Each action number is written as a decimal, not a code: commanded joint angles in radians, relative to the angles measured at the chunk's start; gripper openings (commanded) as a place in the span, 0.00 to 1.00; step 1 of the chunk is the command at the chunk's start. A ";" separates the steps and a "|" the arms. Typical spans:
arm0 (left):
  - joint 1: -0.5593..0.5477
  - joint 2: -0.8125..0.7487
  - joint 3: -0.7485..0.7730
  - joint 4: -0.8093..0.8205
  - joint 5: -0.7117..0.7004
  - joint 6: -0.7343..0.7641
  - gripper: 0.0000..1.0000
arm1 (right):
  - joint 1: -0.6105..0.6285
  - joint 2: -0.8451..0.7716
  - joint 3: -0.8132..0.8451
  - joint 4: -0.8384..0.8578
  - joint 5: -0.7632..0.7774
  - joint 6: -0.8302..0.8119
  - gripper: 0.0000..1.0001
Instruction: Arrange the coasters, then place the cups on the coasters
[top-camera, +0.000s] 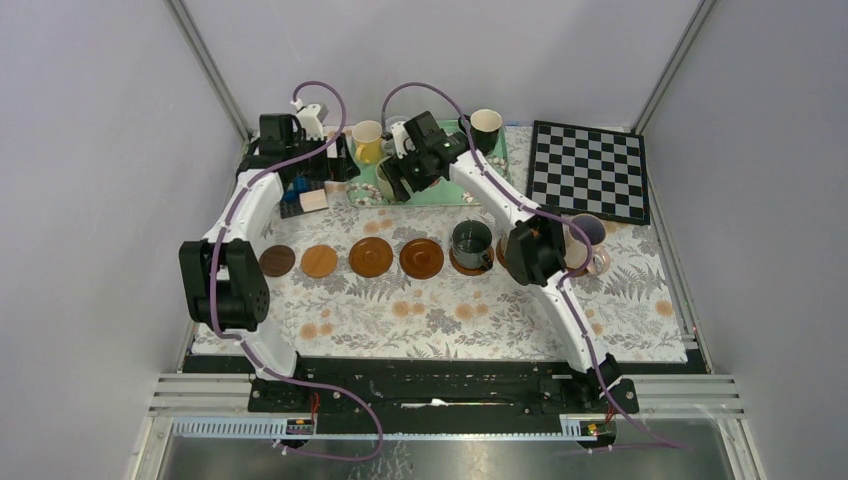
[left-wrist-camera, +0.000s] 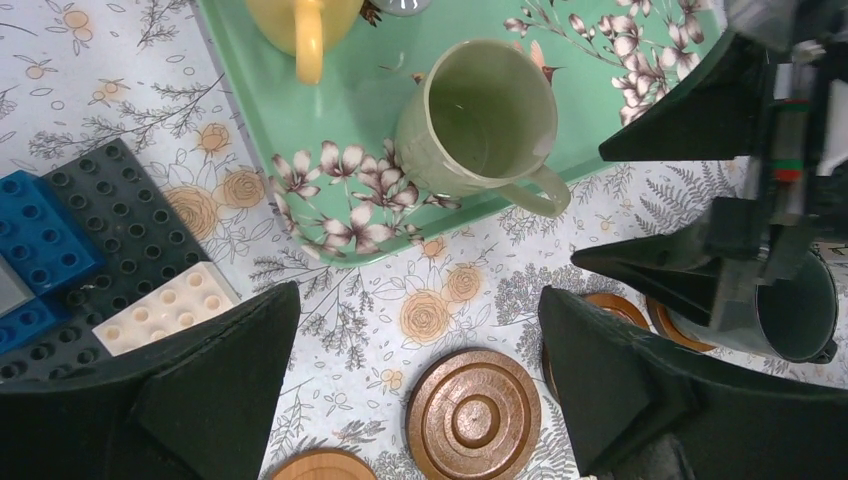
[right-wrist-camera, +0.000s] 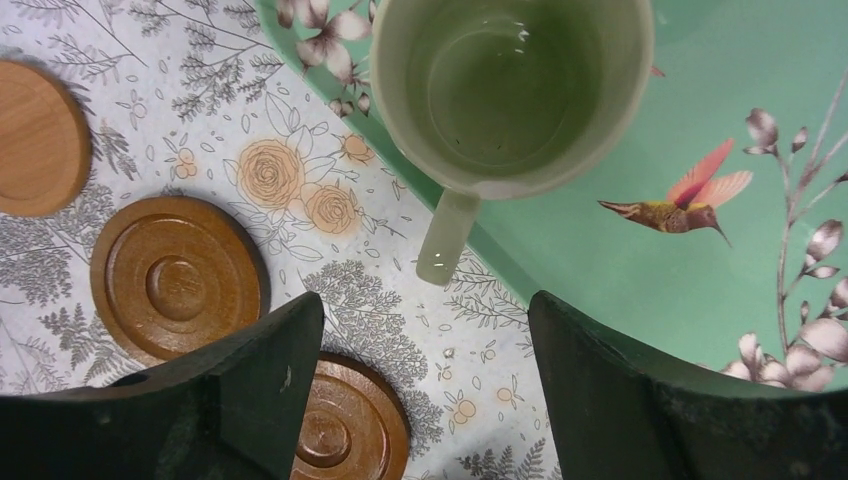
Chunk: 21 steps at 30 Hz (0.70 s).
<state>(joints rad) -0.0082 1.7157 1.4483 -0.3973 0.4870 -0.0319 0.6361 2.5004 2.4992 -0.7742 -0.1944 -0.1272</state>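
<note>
Worktop (top-camera: 440, 320): covered by a floral cloth and enclosed by plain grey walls. A green floral tray (left-wrist-camera: 350, 100) is carried at its 12 o'clock edge, a checkerboard (top-camera: 588, 170) at 1 o'clock.

Coasters (top-camera: 371, 257): laid in a row across the middle. Four are seen bare; a dark green cup (top-camera: 472, 242) is seated on the next one, at 3 o'clock of them. Arranging is judged done, cup placing under way.

Pale green cup (right-wrist-camera: 510, 90): stood upright at the tray's near corner, its handle turned to 6 o'clock over the tray rim in the right wrist view. It is judged the cup now sought.

Next move, as judged: the jaws are to be lowered astride the cup's wall or handle and closed. The cup is then to be carried to the bare coaster at 9 o'clock of the dark green cup.

Right gripper (right-wrist-camera: 425, 300): jaws are held wide with nothing between them; the cup lies just beyond the tips at 12 o'clock. The arm is stretched toward 11 o'clock from its base, wrist pitched down.

Left gripper (left-wrist-camera: 420, 295): jaws are spread wide and empty above the cloth, near the tray's corner. The arm is folded at the elbow.
</note>
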 joint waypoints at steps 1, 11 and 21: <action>0.007 -0.073 -0.009 0.048 -0.019 -0.003 0.99 | 0.000 0.024 0.017 0.045 0.038 -0.002 0.80; 0.049 -0.080 -0.020 0.048 -0.023 0.000 0.99 | 0.004 0.090 0.016 0.157 0.075 0.010 0.62; 0.058 -0.062 -0.016 0.053 -0.011 0.000 0.99 | 0.004 0.102 0.008 0.190 0.113 -0.021 0.36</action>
<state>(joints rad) 0.0475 1.6749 1.4284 -0.3939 0.4706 -0.0319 0.6376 2.6030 2.4985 -0.6308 -0.1127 -0.1295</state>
